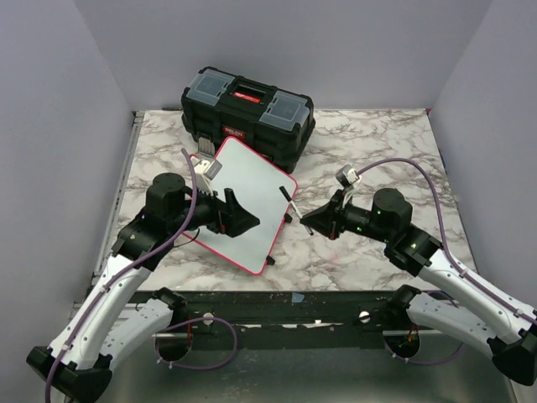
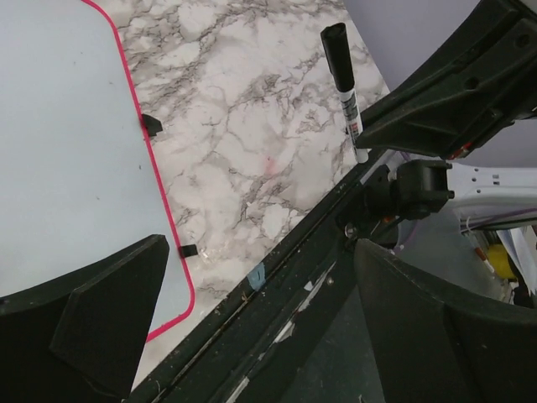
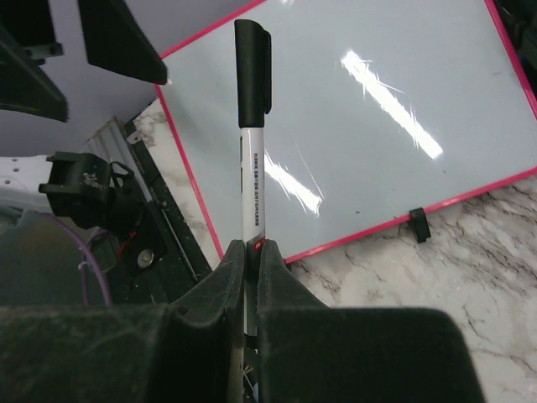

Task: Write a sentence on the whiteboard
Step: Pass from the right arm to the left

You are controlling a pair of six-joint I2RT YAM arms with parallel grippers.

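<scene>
The right gripper [image 3: 252, 248] is clamped tight on a marker [image 3: 252, 159], its two fingers pinching the white barrel low down. The black cap is on and stands up past the fingertips. In the top view the marker points toward 11 o'clock, its capped end at the 3 o'clock edge of the whiteboard [image 1: 252, 176].

The left gripper [image 1: 242, 211] stands wide, holding nothing. It hangs over the whiteboard's near half, toward 6 o'clock of its middle. From the left wrist, one finger [image 2: 101, 327] shows over the white face and the other over the table's near edge.

The whiteboard lies turned like a diamond on the marble table [image 1: 369, 151], between the two arms. Its face is plain glossy white, streaked only by reflected light, inside a thin pink-red rim. Small black tabs [image 2: 151, 124] stick out from that rim.

At 12 o'clock from the whiteboard sits a black toolbox [image 1: 248, 107], just beside the far corner.
</scene>
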